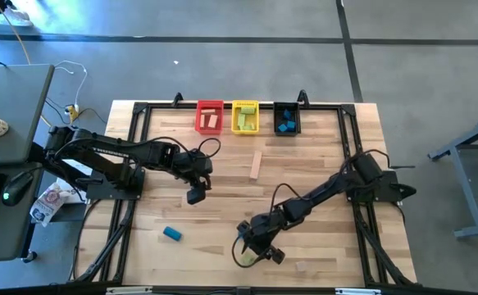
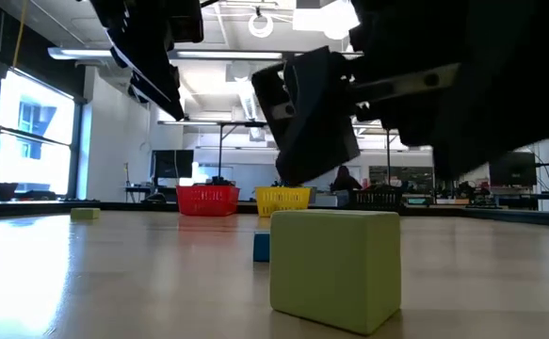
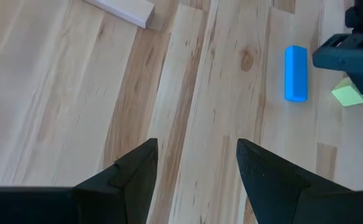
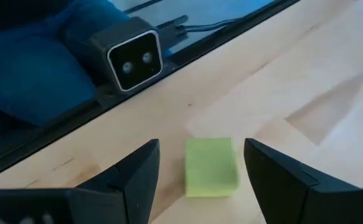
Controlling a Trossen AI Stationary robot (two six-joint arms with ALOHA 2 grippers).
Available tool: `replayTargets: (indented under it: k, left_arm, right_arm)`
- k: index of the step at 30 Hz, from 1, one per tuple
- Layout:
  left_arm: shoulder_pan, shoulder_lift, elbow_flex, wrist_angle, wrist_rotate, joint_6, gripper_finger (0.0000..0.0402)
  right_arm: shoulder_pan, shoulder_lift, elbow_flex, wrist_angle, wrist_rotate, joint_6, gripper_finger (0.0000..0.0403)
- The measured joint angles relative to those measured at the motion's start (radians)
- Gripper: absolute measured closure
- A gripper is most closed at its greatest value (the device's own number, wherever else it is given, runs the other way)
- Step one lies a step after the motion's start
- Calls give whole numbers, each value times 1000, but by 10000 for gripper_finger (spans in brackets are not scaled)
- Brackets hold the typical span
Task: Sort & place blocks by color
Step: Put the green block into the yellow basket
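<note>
Green is the colour in hand: the right gripper hangs low at the near edge of the table, its jaws spread wide with the light green cube lying between them, not yet gripped. From above, this cube shows just under the gripper, near the table's front rail. By my reading, the step is the approach to a pick.

The next move calls for a short descent and forward reach until both fingers flank the cube's side faces, then closure. The cube sits square to the fingers, so no wrist rotation is likely needed for the grasp.

Destination: the yellow bin at the far edge appears to hold green pieces already; the red bin holds pale wood, the black bin blue.

The left gripper waits over mid-table, jaws open and empty. A blue bar lies on the near left of the table, and a pale wood bar lies mid-table; both remain unsorted.
</note>
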Motion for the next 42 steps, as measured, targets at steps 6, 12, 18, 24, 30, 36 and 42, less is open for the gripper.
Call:
replayTargets:
  k: [6, 12, 18, 24, 30, 36, 42]
  left_arm:
    - [0, 0, 0, 1, 0, 3, 200]
    - [0, 0, 0, 2, 0, 1, 200]
    - [0, 0, 0, 2, 0, 21, 200]
    - [0, 0, 0, 3, 0, 26, 200]
    - [0, 0, 0, 3, 0, 26, 200]
    - [0, 0, 0, 3, 0, 26, 200]
    - [0, 0, 0, 3, 0, 26, 200]
  right_arm:
    - [4, 32, 0, 50, -1, 7, 182]
    - [0, 49, 0, 68, -2, 26, 182]
    - [-10, 51, 0, 59, 2, 26, 182]
    - [-17, 79, 0, 66, -2, 48, 183]
    - [-17, 81, 0, 82, -5, 53, 185]
    - [-17, 81, 0, 81, -17, 64, 235]
    - [-30, 78, 2, 64, -40, 114, 296]
